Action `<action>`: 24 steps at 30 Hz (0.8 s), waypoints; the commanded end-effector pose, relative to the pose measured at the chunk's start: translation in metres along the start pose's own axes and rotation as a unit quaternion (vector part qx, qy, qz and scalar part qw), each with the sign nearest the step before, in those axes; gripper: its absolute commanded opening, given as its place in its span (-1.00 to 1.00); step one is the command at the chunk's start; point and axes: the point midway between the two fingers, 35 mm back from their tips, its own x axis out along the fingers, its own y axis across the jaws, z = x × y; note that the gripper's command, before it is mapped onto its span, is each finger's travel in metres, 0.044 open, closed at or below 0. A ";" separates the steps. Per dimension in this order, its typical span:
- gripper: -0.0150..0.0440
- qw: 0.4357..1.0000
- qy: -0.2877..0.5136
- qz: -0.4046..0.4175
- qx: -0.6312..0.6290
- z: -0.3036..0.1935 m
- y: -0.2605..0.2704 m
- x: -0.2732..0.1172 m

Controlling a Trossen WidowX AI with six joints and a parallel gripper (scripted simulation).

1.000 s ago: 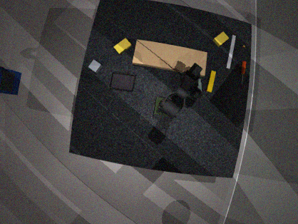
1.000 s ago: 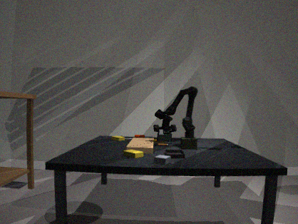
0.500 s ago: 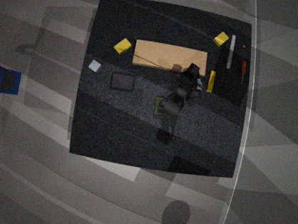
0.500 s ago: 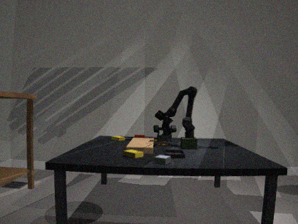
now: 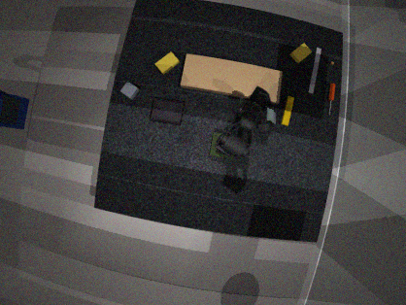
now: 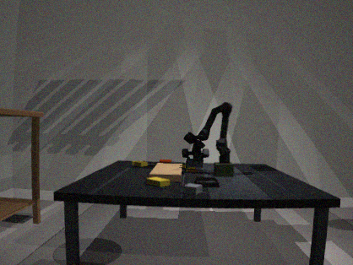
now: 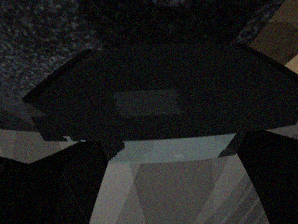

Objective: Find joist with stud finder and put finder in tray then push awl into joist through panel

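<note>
The floor panel [image 5: 219,73] [image 6: 165,170] is a tan slab on the table. My gripper [image 5: 267,115] [image 6: 195,159] [image 7: 172,134] is shut on a wide dark body with a pale teal strip, which looks like the stud finder [image 7: 150,70]. It is low, beside the panel's front right part in the top view; its exact height is unclear. The panel's corner shows at the upper right of the wrist view. The awl [image 5: 332,91] [image 6: 165,160], with an orange handle, lies right of the panel. The dark tray [image 6: 214,184] stands front left of the panel in the top view.
Yellow blocks [image 5: 167,62] [image 5: 301,52] lie at both ends of the panel. A grey block [image 5: 129,90] [image 6: 193,188] lies left of the tray. A yellow bar [image 5: 287,111] and a grey bar [image 5: 315,70] lie between panel and awl. A green block [image 6: 224,170] stands near the arm's base.
</note>
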 end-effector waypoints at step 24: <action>-0.49 0.998 0.064 0.001 0.002 0.002 -0.001 0.001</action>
